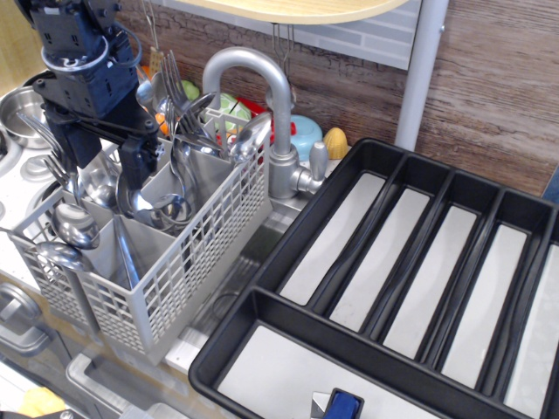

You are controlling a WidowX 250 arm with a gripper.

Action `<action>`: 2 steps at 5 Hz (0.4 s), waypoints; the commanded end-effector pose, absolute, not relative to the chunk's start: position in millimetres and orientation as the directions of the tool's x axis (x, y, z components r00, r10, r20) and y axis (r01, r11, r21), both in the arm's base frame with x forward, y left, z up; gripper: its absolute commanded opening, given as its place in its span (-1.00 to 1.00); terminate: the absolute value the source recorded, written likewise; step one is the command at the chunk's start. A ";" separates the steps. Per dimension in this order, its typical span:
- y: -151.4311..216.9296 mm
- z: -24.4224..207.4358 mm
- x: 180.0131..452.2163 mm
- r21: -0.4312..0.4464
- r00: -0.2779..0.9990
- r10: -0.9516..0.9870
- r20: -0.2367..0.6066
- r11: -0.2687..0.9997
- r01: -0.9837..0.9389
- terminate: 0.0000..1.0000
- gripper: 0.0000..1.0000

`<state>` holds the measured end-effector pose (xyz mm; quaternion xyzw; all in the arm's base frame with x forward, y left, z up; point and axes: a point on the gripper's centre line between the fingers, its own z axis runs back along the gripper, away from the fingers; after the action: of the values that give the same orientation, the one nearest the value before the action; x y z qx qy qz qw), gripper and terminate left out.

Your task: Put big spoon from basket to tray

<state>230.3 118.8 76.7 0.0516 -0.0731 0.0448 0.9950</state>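
Note:
The light grey basket [203, 237] stands at the left, packed with steel cutlery. My gripper [108, 175] is low over its back-left compartments, and its black fingers [133, 168] stand apart, open, among the handles. Several spoons stand in the basket. One with a large oval bowl [148, 206] lies just beside and below my right finger, and two more bowls [74, 232] show at the front left. I cannot tell for certain which is the big spoon. The black tray [288, 229] lies at the right with pale grey bottoms and a small blue object in it.
A grey tap [262, 83] arches up just behind the basket's right side. Forks [177, 80] and another spoon bowl [251, 135] stick up at the basket's back. A round steel pot [16, 109] is at the far left. A small blue object [343, 405] sits at the tray's front edge.

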 end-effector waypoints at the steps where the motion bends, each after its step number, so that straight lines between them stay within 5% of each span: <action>1: 118.8 76.7 230.3 0.096 0.985 0.082 0.150 0.991 -0.097 -1.00 1.00; 2: 120.1 70.7 227.4 0.111 0.976 0.103 0.191 0.986 -0.126 -1.00 1.00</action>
<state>225.2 118.3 59.7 0.0576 -0.0880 0.0519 0.9931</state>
